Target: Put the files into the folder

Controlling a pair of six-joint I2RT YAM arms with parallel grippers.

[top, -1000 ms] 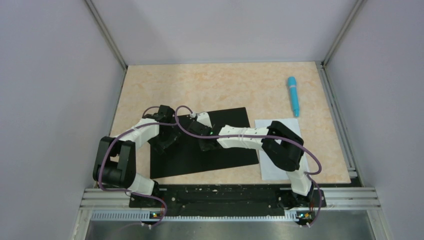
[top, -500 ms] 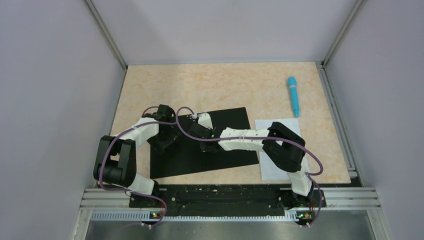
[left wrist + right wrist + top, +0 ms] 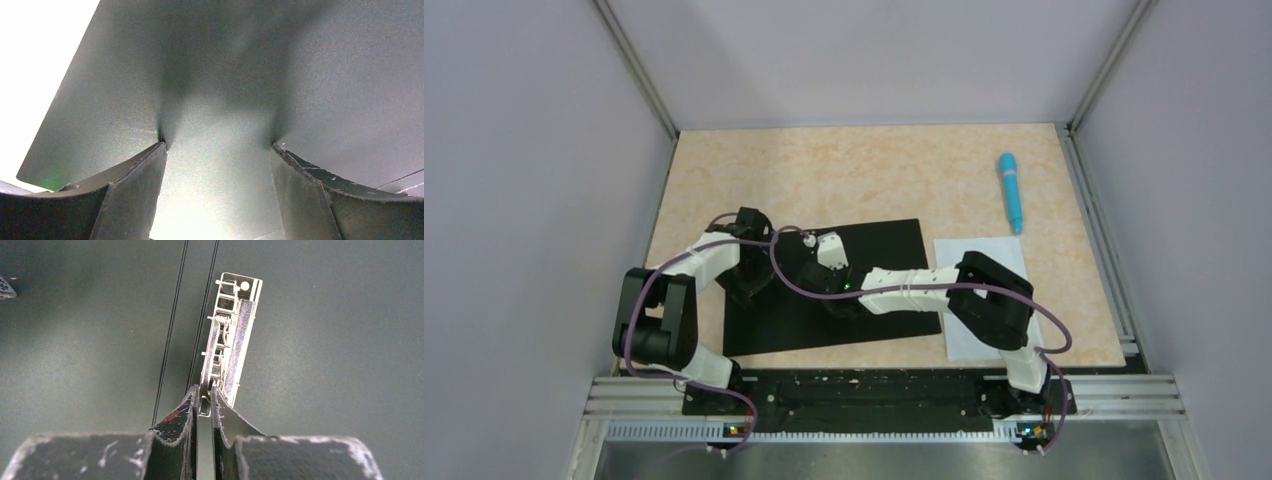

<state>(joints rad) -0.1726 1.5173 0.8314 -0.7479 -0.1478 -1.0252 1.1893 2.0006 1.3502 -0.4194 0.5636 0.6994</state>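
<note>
Over the last second the right gripper (image 3: 204, 396) is drawing back toward the arm bases. Its jaws are clenching the end of the silvery metal spring clip (image 3: 231, 330), probably levering it open for paper. The left gripper (image 3: 217, 150), jaws released, is pressing down the thin flat folder (image 3: 884, 240), which is lying open, black side up, mid-worktop (image 3: 874, 170). The plain white paper sheet (image 3: 996, 252) is waiting just right of it.

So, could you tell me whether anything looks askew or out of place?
Only slightly: the open folder lies skewed, its edges not square with the table. The paper sits outside it. Nothing looks spilled or damaged.
</note>
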